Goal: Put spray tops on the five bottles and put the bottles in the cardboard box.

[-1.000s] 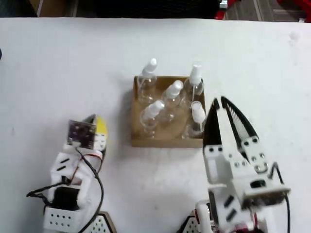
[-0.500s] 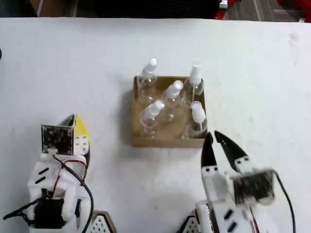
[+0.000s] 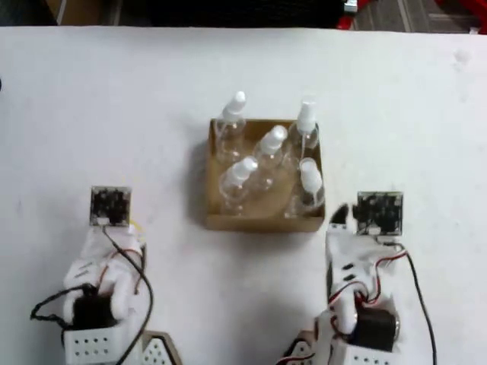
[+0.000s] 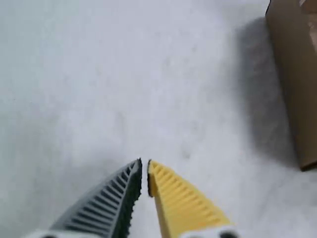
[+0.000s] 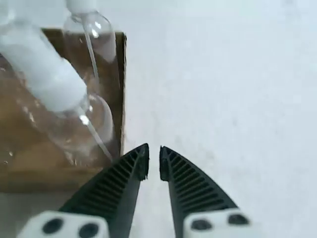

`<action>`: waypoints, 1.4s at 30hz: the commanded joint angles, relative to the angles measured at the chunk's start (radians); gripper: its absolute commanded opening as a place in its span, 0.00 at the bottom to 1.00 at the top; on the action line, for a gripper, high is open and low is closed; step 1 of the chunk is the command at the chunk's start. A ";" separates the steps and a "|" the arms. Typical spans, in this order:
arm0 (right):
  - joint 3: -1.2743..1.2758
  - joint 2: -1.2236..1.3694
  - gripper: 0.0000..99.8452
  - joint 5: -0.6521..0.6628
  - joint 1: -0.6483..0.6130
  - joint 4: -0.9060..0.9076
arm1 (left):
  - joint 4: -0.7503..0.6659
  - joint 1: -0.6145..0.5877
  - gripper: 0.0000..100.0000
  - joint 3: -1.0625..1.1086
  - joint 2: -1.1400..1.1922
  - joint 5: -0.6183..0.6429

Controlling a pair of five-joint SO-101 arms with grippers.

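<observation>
One white table [image 3: 99,99], box [image 3: 262,222], dark room [image 3: 228,11]

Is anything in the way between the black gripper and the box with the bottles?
No, nothing visible is. The right gripper sits close beside the cardboard box, at its near corner, with just white table between them. All five bottles stand inside the box with spray tops on.

Brown cardboard box [image 3: 262,223]; clear bottles [image 3: 228,137], white spray tops [image 3: 272,139]; plain white table [image 3: 114,99].
</observation>
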 commanded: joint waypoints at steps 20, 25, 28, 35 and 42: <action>0.267 0.005 0.01 -0.003 0.099 0.171 | 0.218 -0.008 0.02 0.000 -0.010 -0.006; 0.267 0.005 0.01 -0.003 0.111 0.171 | 0.218 -0.010 0.02 0.000 -0.010 -0.005; 0.267 0.005 0.01 -0.003 0.113 0.171 | 0.218 -0.010 0.02 0.000 -0.010 -0.008; 0.267 0.005 0.01 -0.003 0.113 0.171 | 0.218 -0.012 0.02 0.000 -0.010 -0.008; 0.267 0.005 0.01 -0.003 0.113 0.171 | 0.218 -0.015 0.02 0.000 -0.010 -0.008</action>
